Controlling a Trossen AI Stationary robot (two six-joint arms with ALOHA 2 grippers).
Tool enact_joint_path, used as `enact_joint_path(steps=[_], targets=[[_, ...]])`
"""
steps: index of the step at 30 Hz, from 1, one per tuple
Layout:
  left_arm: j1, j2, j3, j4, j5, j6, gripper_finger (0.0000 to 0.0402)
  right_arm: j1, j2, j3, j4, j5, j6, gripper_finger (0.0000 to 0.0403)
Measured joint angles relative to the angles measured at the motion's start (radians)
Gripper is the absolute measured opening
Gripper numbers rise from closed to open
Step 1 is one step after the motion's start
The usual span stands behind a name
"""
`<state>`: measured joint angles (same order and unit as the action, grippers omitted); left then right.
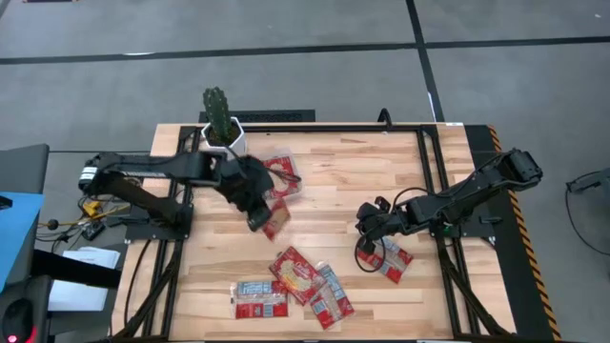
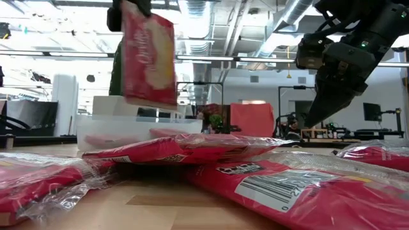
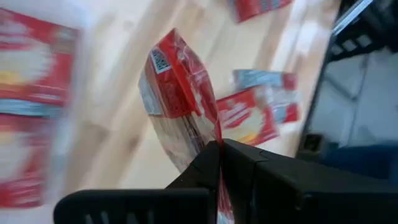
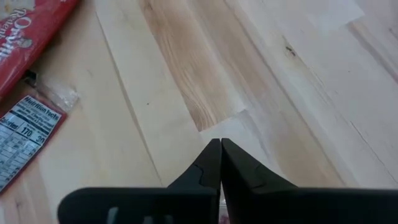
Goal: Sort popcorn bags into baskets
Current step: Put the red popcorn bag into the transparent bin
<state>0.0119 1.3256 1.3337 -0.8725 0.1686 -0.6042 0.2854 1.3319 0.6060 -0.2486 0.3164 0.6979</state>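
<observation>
Between left end effector [image 3: 219,163] tips: popcorn bag [image 3: 177,93].

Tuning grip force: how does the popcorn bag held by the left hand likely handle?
Likely light: the left hand lifts the popcorn bag by one pinched edge. Probably semi-floppy, since it hangs down yet stays fairly flat. Its glossy wrap may slip.

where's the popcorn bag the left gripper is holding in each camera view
High view: held popcorn bag hangs under the left gripper, just below the clear basket.
Low view: it hangs upright at upper left, above the basket.
Left wrist view: centre, pinched by the shut fingers.
Right wrist view: not in it.
Shared landmark: the wooden table.
</observation>
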Motion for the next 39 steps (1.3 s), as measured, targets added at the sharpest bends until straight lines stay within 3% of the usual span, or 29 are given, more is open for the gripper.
enact_joint_path(steps=[8, 14, 19, 39], targets=[[0.115, 0.001, 0.140, -0.285, -0.061, 0.291, 0.0000, -0.021, 0.000, 0.000, 0.021, 0.000, 0.000, 0.0021], [0.180, 0.001, 0.159, -0.439, -0.215, 0.447, 0.0000, -0.032, 0.000, 0.000, 0.028, 0.001, 0.000, 0.0032], [0.218, 0.001, 0.159, -0.454, -0.289, 0.535, 0.0000, -0.040, 0.000, 0.000, 0.028, 0.001, 0.000, 0.0025], [0.234, 0.002, 0.149, -0.439, -0.281, 0.664, 0.0000, -0.040, 0.000, 0.000, 0.039, 0.002, 0.009, 0.0026]])
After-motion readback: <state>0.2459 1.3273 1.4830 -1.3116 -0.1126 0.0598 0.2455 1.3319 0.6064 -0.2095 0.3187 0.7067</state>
